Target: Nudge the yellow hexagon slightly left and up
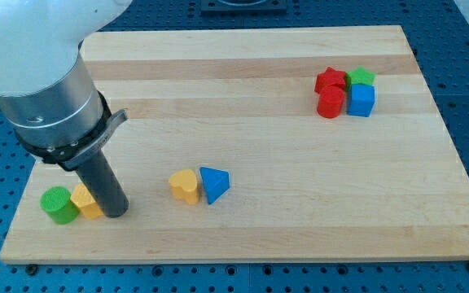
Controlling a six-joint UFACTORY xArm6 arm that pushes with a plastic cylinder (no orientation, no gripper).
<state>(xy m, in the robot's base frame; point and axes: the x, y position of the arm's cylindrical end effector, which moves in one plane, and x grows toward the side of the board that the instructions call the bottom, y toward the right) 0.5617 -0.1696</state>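
Note:
The yellow hexagon (85, 201) lies near the board's lower left corner, partly hidden behind my rod. A green cylinder (58, 204) touches its left side. My tip (115, 212) rests on the board right against the hexagon's right side. The rod rises up and to the view's left into the arm's big silver body.
A yellow heart-shaped block (185, 185) and a blue triangle (215, 184) touch each other at the bottom middle. At the top right a red star (330, 80), a green star (361, 77), a red cylinder (330, 102) and a blue cube (361, 100) cluster together. The wooden board (259, 89) lies on a blue table.

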